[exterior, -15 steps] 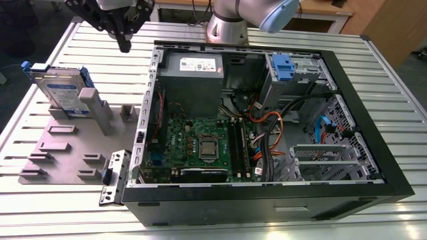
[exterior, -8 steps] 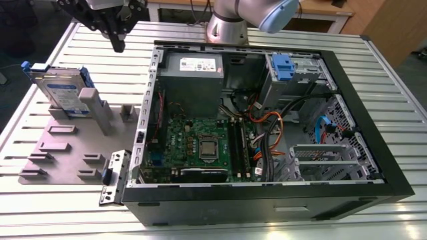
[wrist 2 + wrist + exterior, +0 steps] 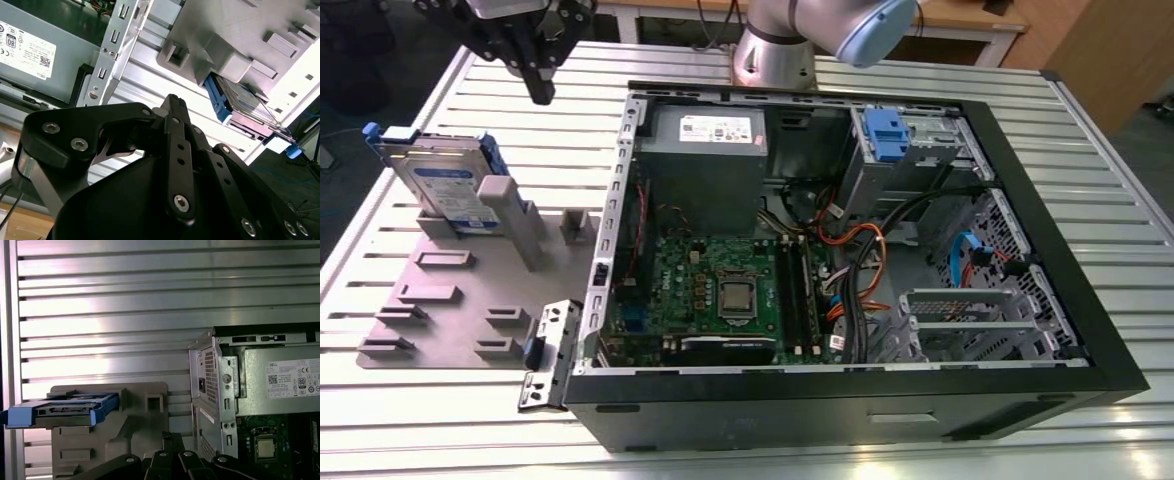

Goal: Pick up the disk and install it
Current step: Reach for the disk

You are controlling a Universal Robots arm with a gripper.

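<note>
A slatted metal surface point(image 3: 440, 420) carries an open black case point(image 3: 854, 410), which takes up its middle and the exterior view's right. Inside the case lie a grey power supply point(image 3: 707, 170), a green motherboard point(image 3: 700, 290), orange cables point(image 3: 854, 236) and a blue latch point(image 3: 887, 135). A grey fixture point(image 3: 454, 320) sits just beside the case, toward the surface's edge at the exterior view's left.

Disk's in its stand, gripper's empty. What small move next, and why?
Probably shift the gripper over the disk: it hangs shut and empty, apart from the disk, which stands on edge in the grey holder, untouched.
</note>
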